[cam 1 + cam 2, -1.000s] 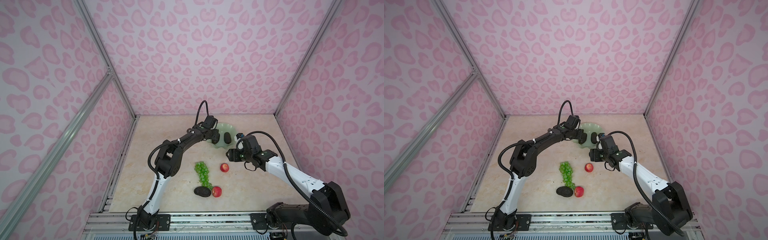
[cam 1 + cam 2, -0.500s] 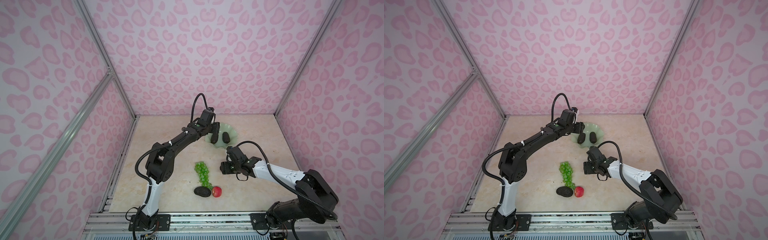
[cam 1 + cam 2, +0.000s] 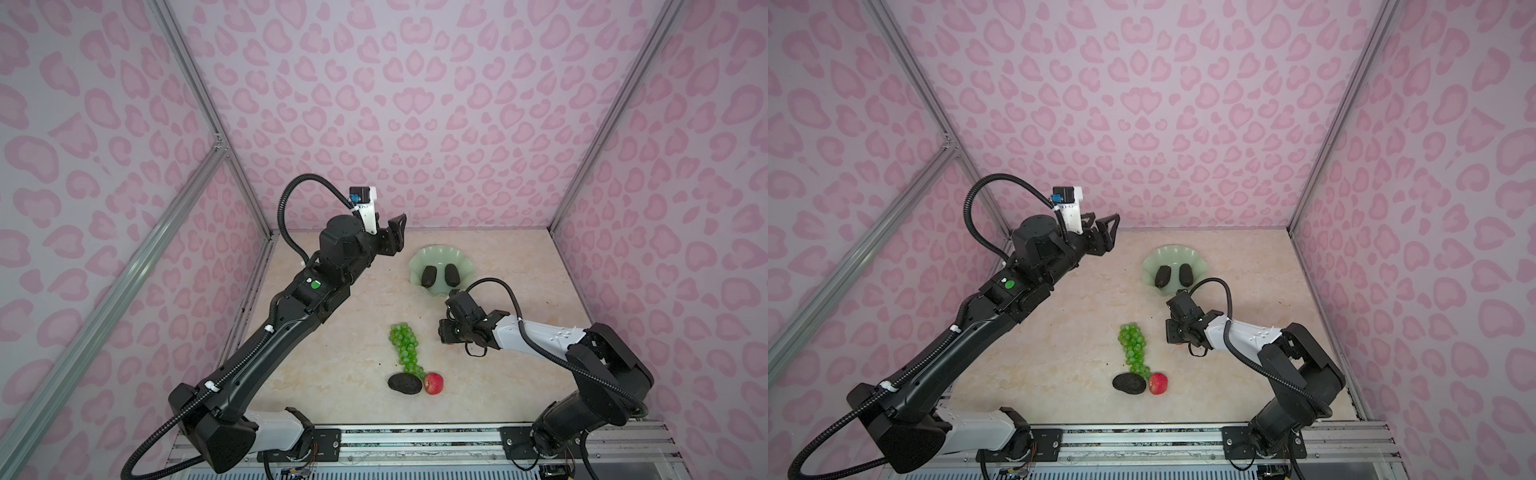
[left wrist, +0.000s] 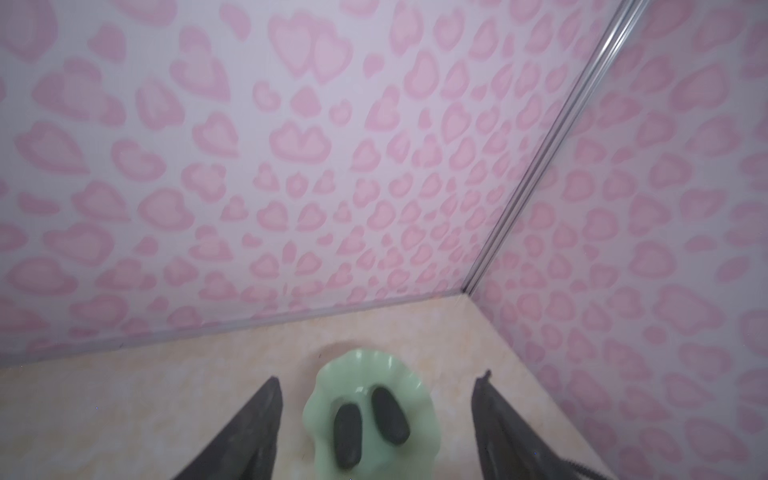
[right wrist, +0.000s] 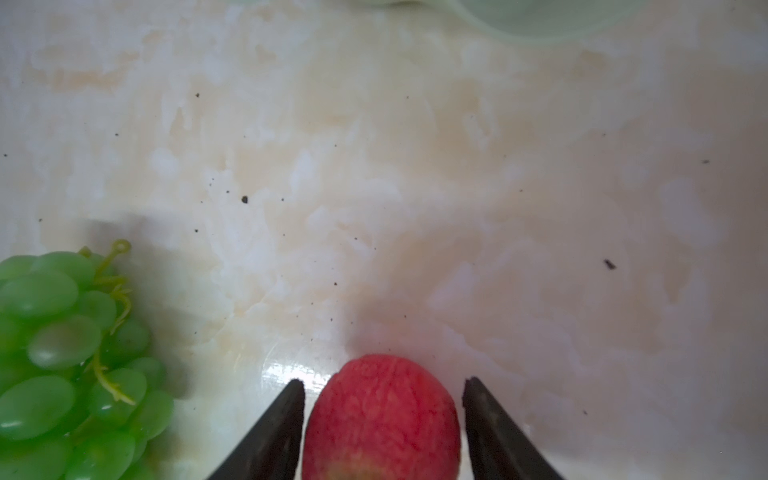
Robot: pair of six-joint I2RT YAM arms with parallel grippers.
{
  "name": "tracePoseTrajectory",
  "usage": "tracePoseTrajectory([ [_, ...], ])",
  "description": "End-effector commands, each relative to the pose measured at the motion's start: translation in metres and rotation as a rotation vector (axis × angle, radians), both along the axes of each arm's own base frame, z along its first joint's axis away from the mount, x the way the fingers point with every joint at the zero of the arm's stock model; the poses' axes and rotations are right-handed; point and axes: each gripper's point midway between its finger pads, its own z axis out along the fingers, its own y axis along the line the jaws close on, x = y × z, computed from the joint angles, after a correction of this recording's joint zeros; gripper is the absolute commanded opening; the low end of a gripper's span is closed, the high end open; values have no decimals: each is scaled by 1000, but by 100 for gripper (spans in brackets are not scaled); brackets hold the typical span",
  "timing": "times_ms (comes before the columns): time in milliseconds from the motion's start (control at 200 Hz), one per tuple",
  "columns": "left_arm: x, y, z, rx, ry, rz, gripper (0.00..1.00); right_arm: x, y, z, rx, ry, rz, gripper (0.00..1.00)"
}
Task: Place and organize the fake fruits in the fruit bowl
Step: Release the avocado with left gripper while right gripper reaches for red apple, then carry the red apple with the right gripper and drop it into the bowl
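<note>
Two dark, rough avocados lie in the scalloped mint fruit bowl. Near it, right gripper straddles a red apple, grip unclear; left gripper gapes empty.

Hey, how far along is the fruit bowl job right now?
Done: two black-brown rough oval avocados lie in the pale mint-green scalloped bowl. In hand: right gripper brackets a small red apple, grip unclear. Remaining: translucent green grape bunch, third avocado, second red apple, all on the table.
</note>
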Motion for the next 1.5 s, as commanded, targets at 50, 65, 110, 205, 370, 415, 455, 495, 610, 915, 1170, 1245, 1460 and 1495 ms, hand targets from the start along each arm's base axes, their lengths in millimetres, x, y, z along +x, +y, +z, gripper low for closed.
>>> tracePoseTrajectory([
  [50, -15, 54, -54, 64, 94, 190, 79, 4, -1, 7, -23, -24, 10, 42],
  [65, -18, 60, -59, 63, 102, 205, 80, 4, -1, 9, -22, -25, 14, 40],
  [110, -25, 73, -73, 47, 128, 241, 82, 4, -1, 16, -19, -32, 19, 36],
  [205, -41, 95, -101, 29, 164, 288, 86, 7, -1, 40, -22, -67, 33, 30],
  [370, -63, 116, -142, 45, 226, 325, 92, 34, -4, 100, -40, -199, 17, 28],
  [415, -68, 119, -153, 41, 246, 330, 93, 47, -3, 117, -54, -253, 7, 28],
  [455, -71, 121, -163, 39, 267, 339, 95, 62, -4, 130, -70, -310, -12, 28],
  [495, -73, 123, -173, 37, 288, 343, 96, 77, -4, 140, -72, -349, -27, 28],
  [610, -80, 123, -194, 34, 336, 337, 98, 118, -1, 143, -26, -341, -54, 27],
  [915, -98, 131, -219, 10, 389, 343, 97, 176, 3, 80, -45, -215, -41, 25],
  [1170, -104, 140, -218, 24, 382, 367, 97, 179, 10, 42, -51, -133, -35, 31],
  [1245, -104, 141, -216, 30, 375, 370, 97, 178, 10, 38, -49, -126, -40, 41],
  [1460, -102, 143, -212, 42, 361, 379, 97, 182, 10, 71, -31, -179, -45, 58],
  [1495, -102, 144, -212, 43, 360, 381, 97, 181, 10, 79, -29, -191, -46, 59],
])
